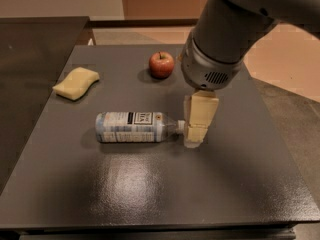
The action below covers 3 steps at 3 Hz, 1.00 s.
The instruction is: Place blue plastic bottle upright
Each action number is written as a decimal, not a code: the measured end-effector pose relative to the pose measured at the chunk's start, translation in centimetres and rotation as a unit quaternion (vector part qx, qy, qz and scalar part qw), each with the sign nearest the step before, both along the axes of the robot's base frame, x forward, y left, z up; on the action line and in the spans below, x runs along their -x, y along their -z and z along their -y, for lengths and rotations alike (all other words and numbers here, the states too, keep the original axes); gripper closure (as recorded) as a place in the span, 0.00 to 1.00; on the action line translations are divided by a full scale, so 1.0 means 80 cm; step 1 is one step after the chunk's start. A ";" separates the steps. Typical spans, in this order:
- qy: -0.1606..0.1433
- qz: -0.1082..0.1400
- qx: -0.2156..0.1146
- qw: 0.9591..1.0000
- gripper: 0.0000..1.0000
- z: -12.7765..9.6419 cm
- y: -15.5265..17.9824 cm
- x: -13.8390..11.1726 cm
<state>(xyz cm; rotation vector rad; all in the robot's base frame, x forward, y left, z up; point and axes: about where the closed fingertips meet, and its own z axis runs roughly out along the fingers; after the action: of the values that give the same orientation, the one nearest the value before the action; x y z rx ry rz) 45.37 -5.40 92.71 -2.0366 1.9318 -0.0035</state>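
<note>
1. Camera view from above the front edge: a dark counter [150, 194] fills most of the frame, with a glossy patch of reflected light near the lower middle.
2. The blue plastic bottle [132, 127] lies on its side at the centre of the frame. Its pale label with the dark band faces up and its neck points to the right.
3. The gripper [194, 134] hangs pointing down from a thick grey arm [225, 39] that enters from the upper right. It is right at the neck end of the bottle and the cap still shows just left of the fingers.
4. Whether the gripper is spread, pressed together or pinching the bottle, I cannot tell. Nor can I tell if it touches the bottle or the counter.
5. A red apple [161, 64] sits upright at the upper middle, well apart from the bottle, just left of the arm's grey housing.
6. A yellow sponge [76, 83] lies flat at the upper left, near the counter's left edge.
</note>
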 end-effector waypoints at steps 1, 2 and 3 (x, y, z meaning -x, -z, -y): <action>-0.022 -0.013 0.019 0.999 0.00 -0.029 0.027 -0.004; -0.034 -0.038 0.041 0.998 0.00 -0.047 0.051 -0.001; -0.033 -0.060 0.050 0.996 0.00 -0.059 0.065 0.001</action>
<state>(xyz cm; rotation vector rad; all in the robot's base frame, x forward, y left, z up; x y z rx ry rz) 45.25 -0.65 87.47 -2.2101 1.9708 0.0391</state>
